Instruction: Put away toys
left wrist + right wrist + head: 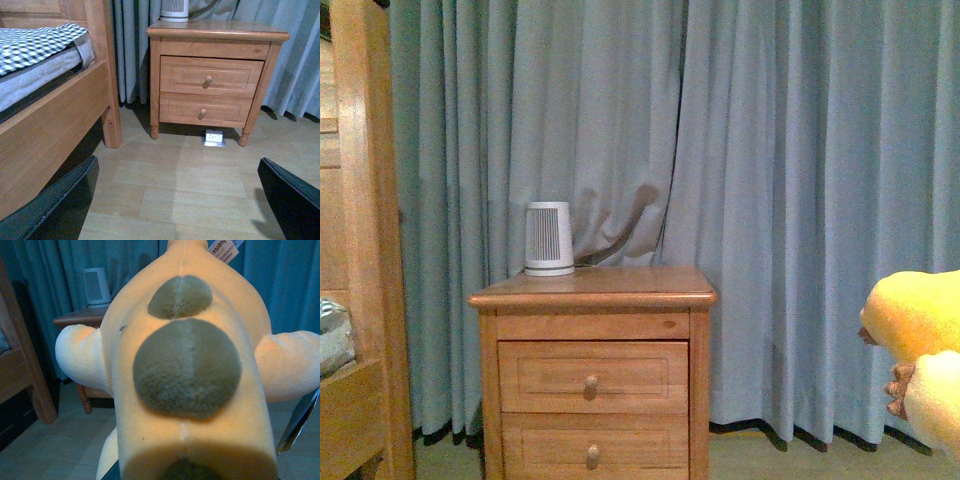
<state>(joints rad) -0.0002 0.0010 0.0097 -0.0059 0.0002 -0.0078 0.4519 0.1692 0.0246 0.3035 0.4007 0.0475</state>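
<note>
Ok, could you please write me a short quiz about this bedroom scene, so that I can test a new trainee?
1. True or false: the left gripper is holding the plush toy.
2. How many drawers does the nightstand show? A) one B) two C) three
3. What stands on top of the nightstand?

Key
1. False: its jaws stand wide open with nothing between them.
2. B
3. A small white slatted device.
</note>
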